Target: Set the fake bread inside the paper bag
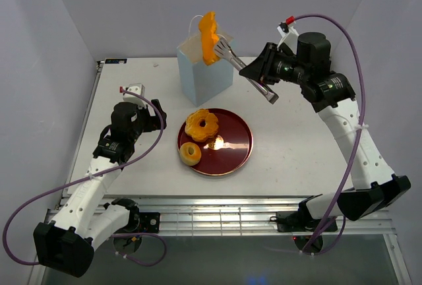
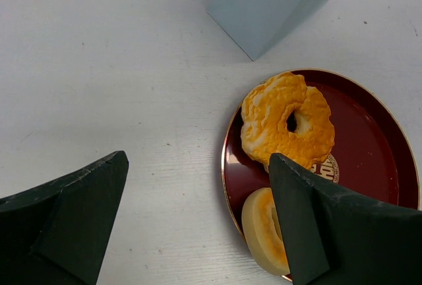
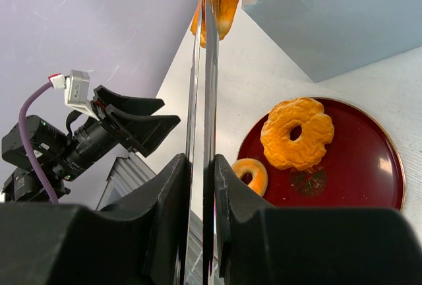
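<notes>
The right pincer (image 1: 264,68) is clamped on metal tongs (image 1: 245,70), which pinch an orange pastry (image 1: 209,36) just above the mouth of the paper bag (image 1: 206,77); it is not dropped in yet. Two more pieces, a frilly ring (image 1: 202,125) and a small pale ring (image 1: 190,154), sit on the red plate (image 1: 237,150). The left pincer (image 1: 155,115) hangs spread wide and empty beside the plate, over the surface (image 1: 297,146). I can't see inside the bag.

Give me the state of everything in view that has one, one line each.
paper bag: upright, mouth open
tongs: closed on the orange pastry
orange pastry: gripped in the tongs at the bag's mouth
large ring pastry: lying on the plate
small ring pastry: lying on the plate
plate: flat on the table
left gripper: jaws open, empty
right gripper: jaws shut on the tongs
</notes>
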Motion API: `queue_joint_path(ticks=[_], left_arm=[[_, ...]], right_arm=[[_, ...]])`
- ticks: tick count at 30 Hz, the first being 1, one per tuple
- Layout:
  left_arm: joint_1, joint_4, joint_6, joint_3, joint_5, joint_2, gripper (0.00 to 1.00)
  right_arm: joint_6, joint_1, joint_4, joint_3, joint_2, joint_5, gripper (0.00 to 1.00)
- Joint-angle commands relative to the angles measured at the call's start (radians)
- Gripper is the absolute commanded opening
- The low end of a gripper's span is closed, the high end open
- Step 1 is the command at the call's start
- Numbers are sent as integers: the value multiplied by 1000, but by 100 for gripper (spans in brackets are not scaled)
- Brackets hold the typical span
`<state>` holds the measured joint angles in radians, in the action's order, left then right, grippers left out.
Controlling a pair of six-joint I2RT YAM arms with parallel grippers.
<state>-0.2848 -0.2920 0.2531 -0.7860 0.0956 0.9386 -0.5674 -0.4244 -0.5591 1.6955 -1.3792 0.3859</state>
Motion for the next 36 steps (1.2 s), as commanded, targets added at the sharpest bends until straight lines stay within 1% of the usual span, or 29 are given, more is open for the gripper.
queue_joint_path(ticks=[1,7,11,23,29,35,36], left_arm=[[-4,5,3,-21,-14,-21,98],[-4,5,5,-21,-19,-21,98],[-4,5,3,-21,-16,-24,98],[-4,5,3,-19,-14,-27,98],[-4,5,3,-22,-17,-32,98],[-4,7,5,-22,-23,-34,98],[-4,7,5,-22,-23,-32,98]], right_arm=[[-18,22,106,-22,23,53,8],[-45,55,140,-50,29,80,8],[-61,68,149,-43,3,103,8],[-121,95,172,46,-92,159,9],[-132,96,182,38,-70,156,15],[-140,98,183,32,-69,153,17],[-144,98,185,33,-70,153,19]])
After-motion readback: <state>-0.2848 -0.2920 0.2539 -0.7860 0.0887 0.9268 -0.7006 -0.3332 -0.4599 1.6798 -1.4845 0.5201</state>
